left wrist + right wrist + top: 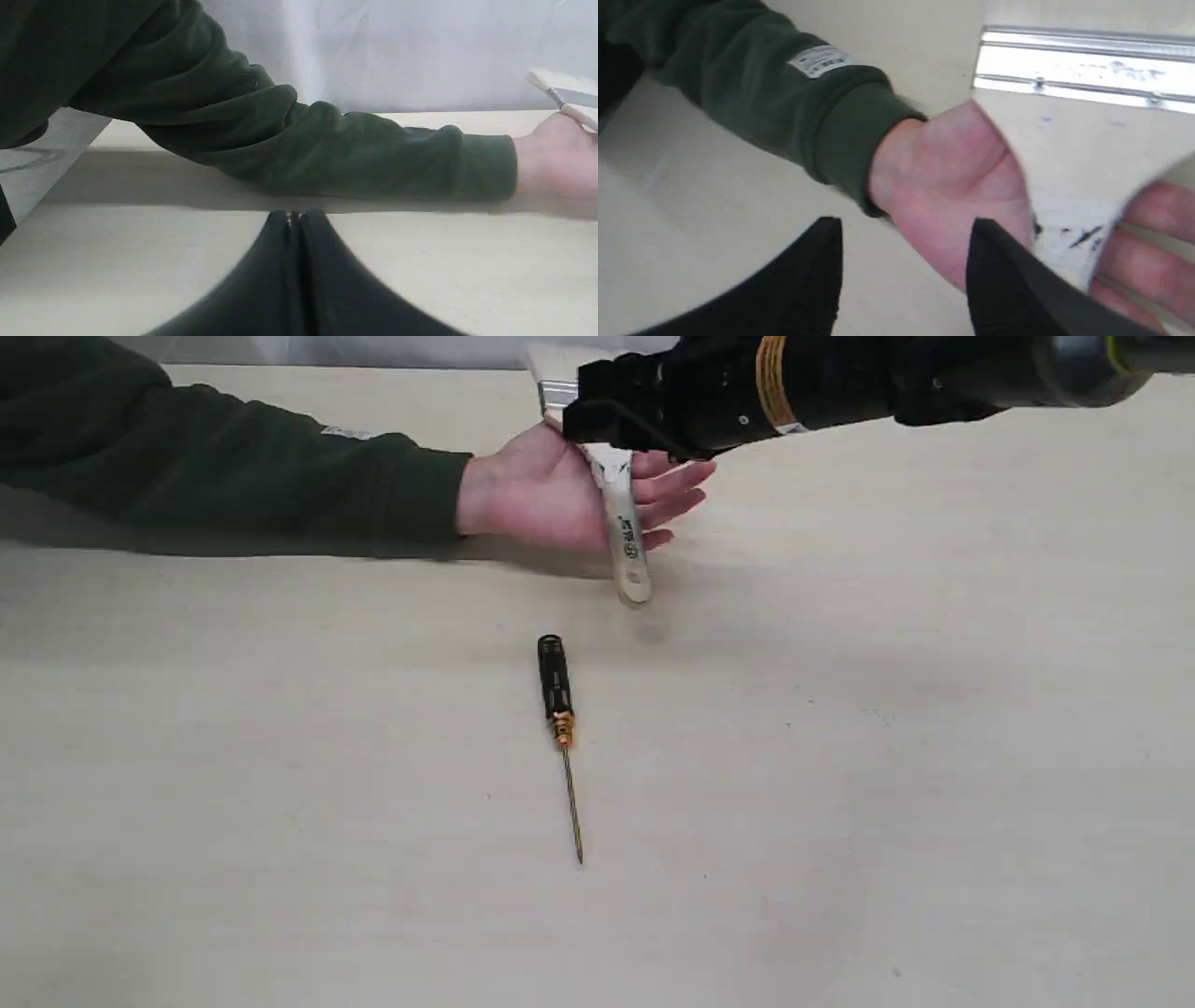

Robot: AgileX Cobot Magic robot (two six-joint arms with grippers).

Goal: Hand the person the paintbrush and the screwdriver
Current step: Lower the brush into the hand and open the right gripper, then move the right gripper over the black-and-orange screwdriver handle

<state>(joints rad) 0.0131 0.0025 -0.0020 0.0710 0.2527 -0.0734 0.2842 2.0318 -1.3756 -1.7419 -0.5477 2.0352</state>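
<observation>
Closest lies the screwdriver (558, 709), flat on the table (887, 756), well apart from the person's hand (546, 495). The paintbrush (624, 527) rests across that open palm. Just above it, the right gripper (906, 221) has its jaws partly open and holds nothing. The left gripper (295, 215) is squeezed closed and empty.

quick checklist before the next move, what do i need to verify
1. Paintbrush lying across the person's hand: ok.
2. Right pincer open, nothing between its jaws: ok.
3. Person's fingers closed round the brush: not ok, the hand lies open.
4. Screwdriver alone on the table, nothing over it: ok.
5. Left pincer open for a pickup: not ok, it is shut.
6. Brush handle end resting on the table: cannot tell.
</observation>
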